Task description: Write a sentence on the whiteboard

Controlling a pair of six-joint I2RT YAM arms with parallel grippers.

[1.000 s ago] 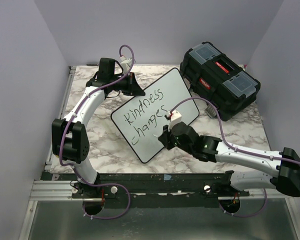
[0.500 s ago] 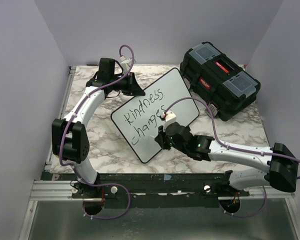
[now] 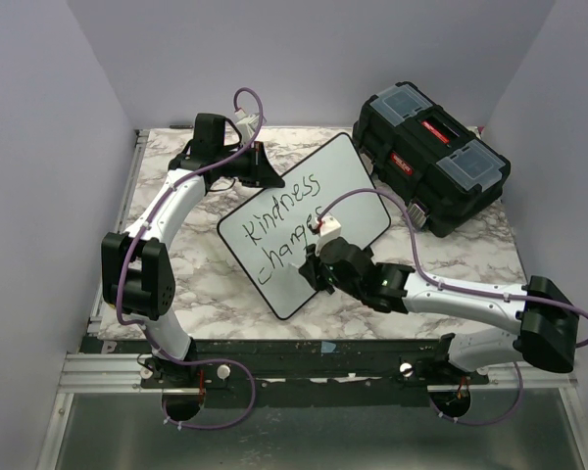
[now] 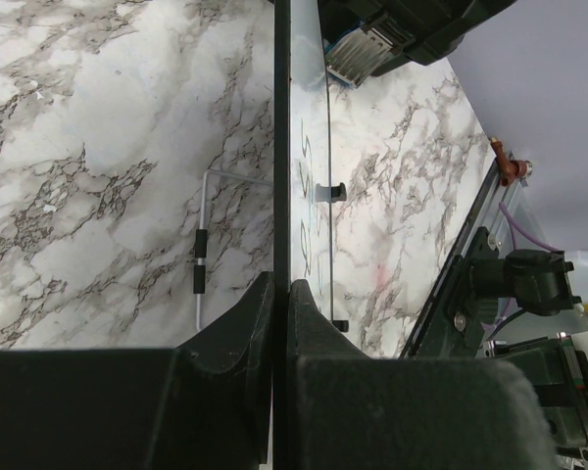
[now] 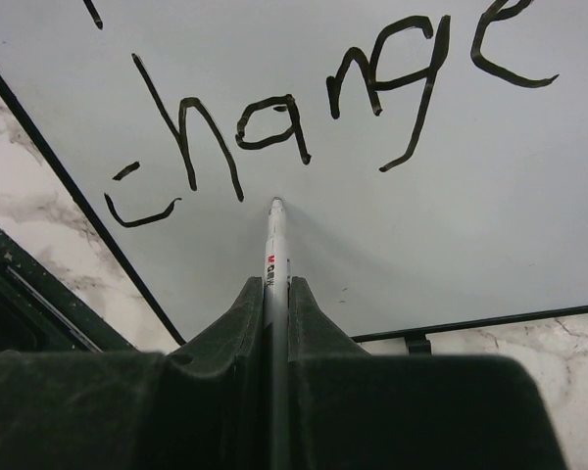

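Observation:
The whiteboard [image 3: 348, 186] lies slanted on the marble table. Its lettering [image 3: 286, 208] reads "kindness" and "changes" in two slanted lines. My left gripper [image 3: 264, 177] is shut on the board's far-left black frame edge [image 4: 281, 147], one jaw on each side. My right gripper [image 3: 312, 266] is shut on a white marker [image 5: 275, 245] over the board's near part. The marker tip rests at the blank white surface [image 5: 470, 215] just below the "a" of "changes" [image 5: 274, 117]. No writing shows under that line.
A black plastic toolbox [image 3: 431, 157] stands at the back right, close to the board's far corner. Purple walls close in the table on three sides. A metal rail [image 3: 274, 367] runs along the near edge. A thin white wire stand [image 4: 201, 255] lies beside the board.
My right gripper has moved slightly left with the marker, still below the word "changes". The left arm and board have not moved.

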